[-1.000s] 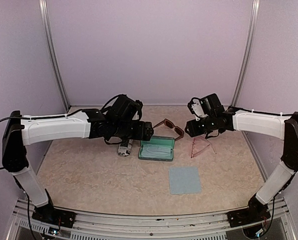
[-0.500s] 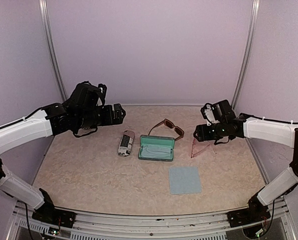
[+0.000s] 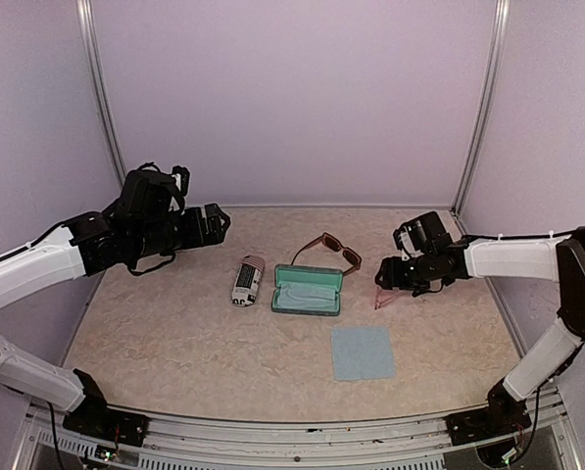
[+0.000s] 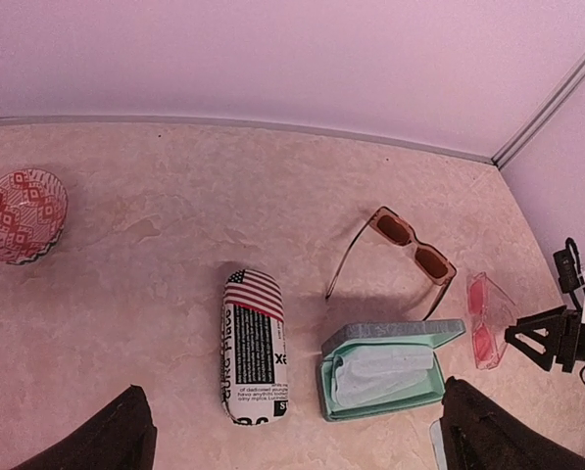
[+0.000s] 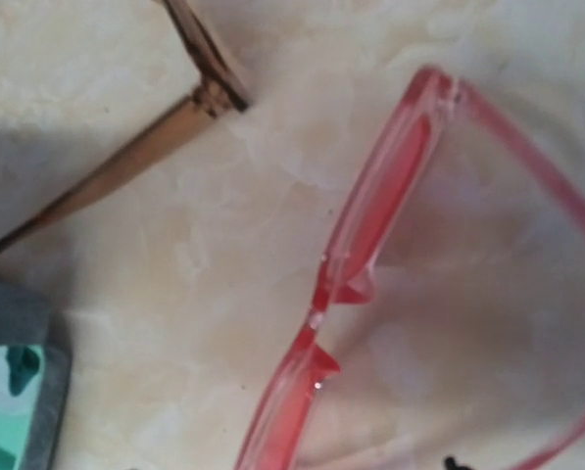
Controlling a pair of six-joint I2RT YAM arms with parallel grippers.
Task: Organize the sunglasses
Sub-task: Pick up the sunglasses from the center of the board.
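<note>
The dark reddish-brown sunglasses [image 3: 331,252] [image 4: 410,250] lie unfolded on the table behind the open case. The pale-pink sunglasses [image 3: 390,292] [image 4: 488,318] lie flat to the right of it. My right gripper [image 3: 382,277] hovers low right over the pink frame [image 5: 370,264], which fills the right wrist view; no finger meets in front of that camera and nothing is gripped. My left gripper [image 3: 214,223] [image 4: 292,455] is raised at the far left, wide open and empty, its fingertips [image 4: 106,441] at the bottom corners of its view.
A green case [image 3: 308,290] [image 4: 390,372] lies open with a pale cloth inside. Left of it is a flag-and-newsprint pouch [image 3: 245,281] [image 4: 253,343]. A blue cloth [image 3: 362,352] lies nearer the front. A red patterned bowl [image 4: 20,215] sits far left.
My left arm has pulled back from over the case to the far left and raised, opening fully. My right gripper has dropped down and right onto the pink sunglasses.
</note>
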